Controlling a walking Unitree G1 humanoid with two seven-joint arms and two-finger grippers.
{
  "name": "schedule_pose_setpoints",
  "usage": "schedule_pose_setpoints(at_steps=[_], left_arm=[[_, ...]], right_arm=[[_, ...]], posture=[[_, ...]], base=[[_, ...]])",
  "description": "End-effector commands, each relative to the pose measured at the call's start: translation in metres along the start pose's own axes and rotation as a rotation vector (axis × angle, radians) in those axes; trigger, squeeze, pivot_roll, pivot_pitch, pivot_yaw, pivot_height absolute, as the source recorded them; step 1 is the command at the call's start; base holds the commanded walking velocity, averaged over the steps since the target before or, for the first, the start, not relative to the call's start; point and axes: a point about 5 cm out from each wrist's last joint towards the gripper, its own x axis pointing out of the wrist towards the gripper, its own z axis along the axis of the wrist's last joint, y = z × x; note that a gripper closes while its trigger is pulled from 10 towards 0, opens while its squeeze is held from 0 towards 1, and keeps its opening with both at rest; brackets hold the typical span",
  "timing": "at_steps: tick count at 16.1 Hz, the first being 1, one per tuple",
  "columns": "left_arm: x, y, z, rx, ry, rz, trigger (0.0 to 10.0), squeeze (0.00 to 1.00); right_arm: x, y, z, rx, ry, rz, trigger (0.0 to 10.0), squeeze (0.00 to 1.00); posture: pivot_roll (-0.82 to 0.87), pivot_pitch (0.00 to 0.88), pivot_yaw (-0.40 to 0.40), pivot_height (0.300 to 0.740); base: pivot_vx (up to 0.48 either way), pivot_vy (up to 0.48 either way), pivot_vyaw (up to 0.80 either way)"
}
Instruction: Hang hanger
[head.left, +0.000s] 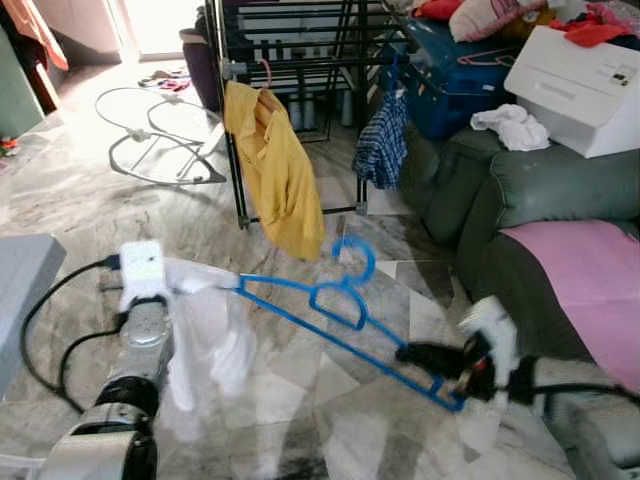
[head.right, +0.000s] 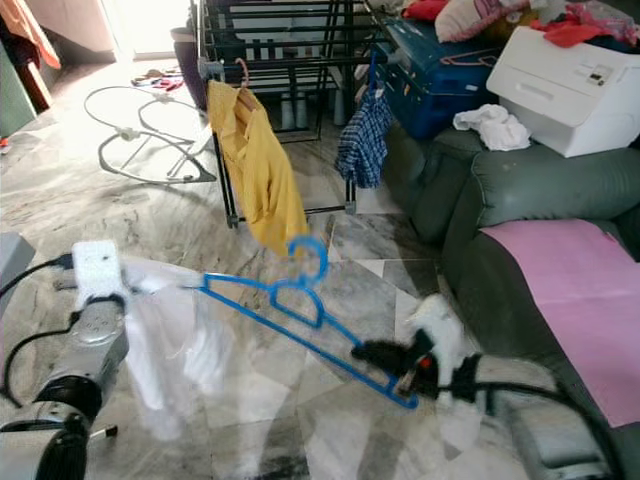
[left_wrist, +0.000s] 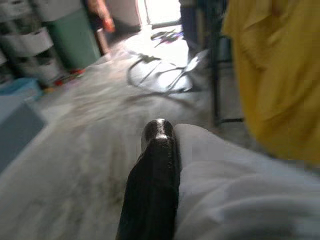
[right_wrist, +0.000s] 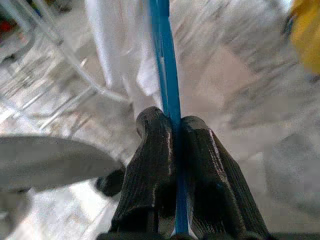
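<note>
Silver left arm (head.left: 125, 400), white wrist block; right pincer (head.left: 425, 362): 2 ribbed black fingers, black cable.

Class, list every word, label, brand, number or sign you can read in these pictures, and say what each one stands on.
No text can be read anywhere in these pictures.
White machine on the sofa: small dark marks on its top panel, too small and blurred to read.
Blue hanger, white cloth, yellow shirt, blue case: no lettering visible.
</note>
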Motion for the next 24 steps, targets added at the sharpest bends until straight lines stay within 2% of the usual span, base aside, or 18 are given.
schedule_pose_setpoints(at_steps=[1,2,4,6,8,9,12,13,14,15,16,17,18,19,21,22,23,24], left_arm=[[0.006,-0.008,0.026,-0.037,-0.112,-0.044,0.0,0.00],[0.004,-0.026,0.032,-0.062,-0.144,-0.127,0.0,0.00],[0.002,-0.036,0.038,-0.068,-0.175,-0.175,0.0,0.00],[-0.004,-0.058,0.045,-0.045,-0.224,-0.296,0.0,0.00],[-0.006,-0.061,0.045,-0.061,-0.225,-0.310,0.0,0.00],[-0.004,-0.052,0.044,-0.025,-0.230,-0.246,0.0,0.00],[0.003,-0.011,0.028,0.035,-0.152,-0.019,0.0,0.00],[0.004,0.004,0.023,0.075,-0.125,0.051,0.1,0.00],[0.004,0.014,0.019,0.073,-0.109,0.094,0.0,0.00],[0.004,0.025,0.014,0.092,-0.082,0.137,0.9,0.00],[0.004,0.027,0.013,0.096,-0.081,0.136,2.1,0.00],[-0.003,0.019,0.005,0.099,-0.079,0.069,2.5,0.00],[-0.003,0.019,0.005,0.099,-0.079,0.069,2.5,0.00],[-0.015,0.002,-0.001,0.100,-0.108,-0.060,2.9,0.00],[-0.035,-0.020,-0.009,0.097,-0.152,-0.198,2.1,0.00],[-0.044,-0.026,-0.010,0.098,-0.172,-0.246,2.6,0.00],[-0.053,-0.032,-0.011,0.073,-0.179,-0.313,7.1,0.00],[-0.055,-0.033,-0.011,0.079,-0.184,-0.320,9.1,0.00]], right_arm=[[0.003,0.005,-0.013,0.031,0.062,0.026,10.0,0.00],[0.015,0.015,-0.028,0.034,0.128,0.093,10.0,0.00],[0.022,0.019,-0.034,0.059,0.135,0.124,10.0,0.00],[0.038,0.028,-0.042,0.080,0.156,0.185,10.0,0.00],[0.041,0.028,-0.042,0.065,0.157,0.186,10.0,0.00],[0.038,0.023,-0.035,0.039,0.114,0.142,10.0,0.00],[0.020,0.005,-0.030,0.053,0.030,-0.024,10.0,0.00],[0.013,0.002,-0.038,0.058,0.049,-0.064,10.0,0.00],[0.007,0.000,-0.046,0.056,0.073,-0.104,10.0,0.00],[0.002,-0.005,-0.059,0.053,0.113,-0.176,10.0,0.00],[0.001,-0.008,-0.062,0.044,0.126,-0.226,10.0,0.00],[0.001,-0.032,-0.062,0.028,0.123,-0.496,10.0,0.00],[0.001,-0.032,-0.062,0.028,0.123,-0.496,10.0,0.00],[-0.003,-0.052,-0.047,0.028,0.040,-0.753,10.0,0.00],[-0.001,-0.061,-0.019,0.034,-0.131,-0.897,10.0,0.00],[0.003,-0.061,-0.007,0.038,-0.204,-0.925,10.0,0.00],[0.011,-0.058,0.003,0.026,-0.252,-0.937,10.0,0.00],[0.013,-0.058,0.005,0.037,-0.270,-0.940,10.0,0.00]], posture=[[-0.23,0.007,0.024,0.740],[-0.23,0.010,0.023,0.740],[-0.22,0.009,0.020,0.740],[-0.22,0.009,0.019,0.740],[-0.21,0.008,0.017,0.740],[-0.21,0.006,0.016,0.740],[-0.22,0.001,0.015,0.740],[-0.22,0.001,0.016,0.740],[-0.22,0.000,0.018,0.740],[-0.22,0.001,0.019,0.740],[-0.23,0.002,0.022,0.740],[-0.23,0.002,0.027,0.740],[-0.23,0.002,0.027,0.740],[-0.22,0.001,0.029,0.740],[-0.21,0.000,0.031,0.740],[-0.21,0.000,0.031,0.740],[-0.21,0.000,0.030,0.740],[-0.20,0.000,0.030,0.740]], base=[[0.000,0.000,0.00],[0.000,0.000,0.00],[0.000,0.000,0.00],[0.000,0.000,0.00],[0.000,0.000,0.00],[0.000,0.000,0.00],[0.000,0.000,0.00],[0.000,0.000,0.00],[0.000,0.000,0.00],[0.000,0.000,0.00],[0.000,0.000,0.00],[0.000,0.000,0.00],[0.000,0.000,0.00],[0.000,0.000,0.00],[0.000,0.000,0.00],[0.000,0.000,0.00],[0.000,0.000,0.00],[0.000,0.000,0.00]])
